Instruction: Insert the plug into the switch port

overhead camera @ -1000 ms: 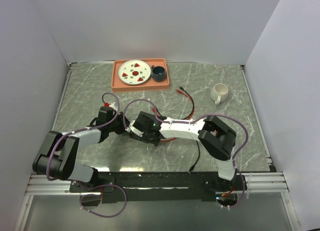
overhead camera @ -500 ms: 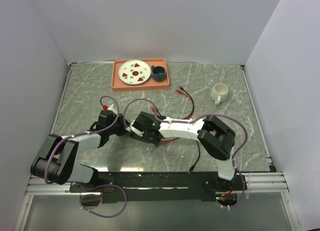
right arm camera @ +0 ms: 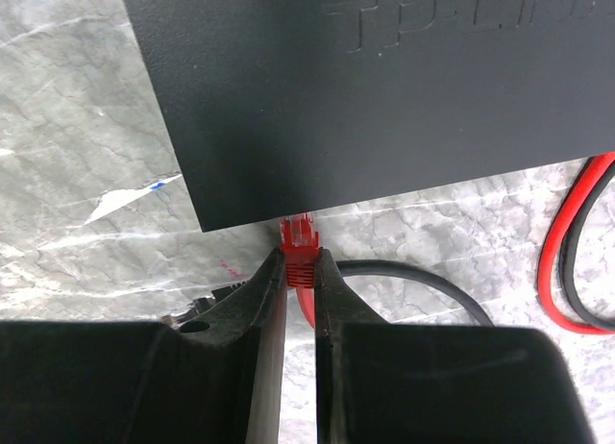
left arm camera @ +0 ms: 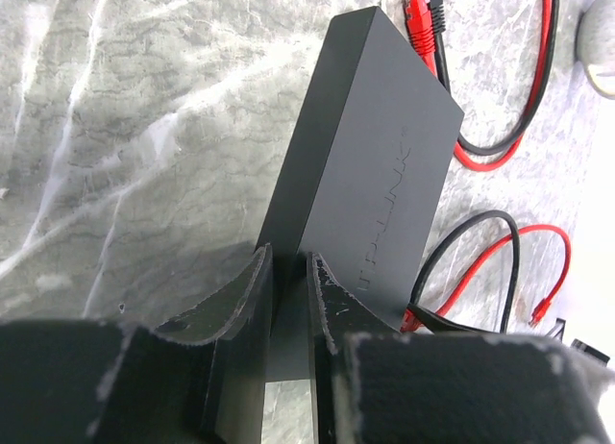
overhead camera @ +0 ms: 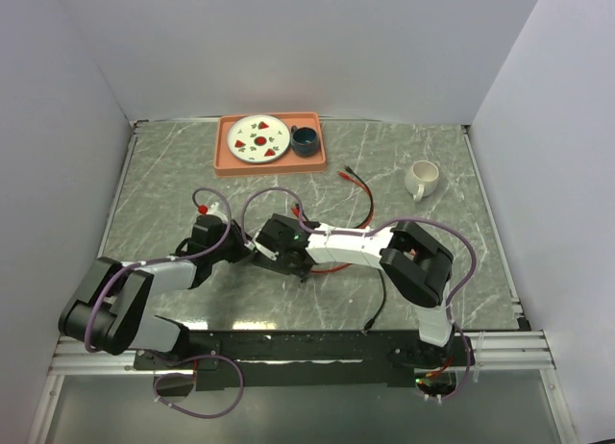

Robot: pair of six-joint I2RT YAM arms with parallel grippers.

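Left gripper (left arm camera: 286, 295) was clamped on the near end of the switch (left arm camera: 384, 165), one finger on each side of its narrow edge. The switch, matte black with TP-LINK embossed on its top, lay on the marbled bench (left arm camera: 125, 127) between my two wrists. Right gripper (right arm camera: 300, 271) was pinching the red plug (right arm camera: 299, 237) just behind its tip. The tip sat against the switch's side wall, close to one corner. I could not tell whether it was inside a port. Red and black leads (overhead camera: 362, 196) lay looped on the bench to the right. A white mug (overhead camera: 421, 179) stood further right, apart from them.
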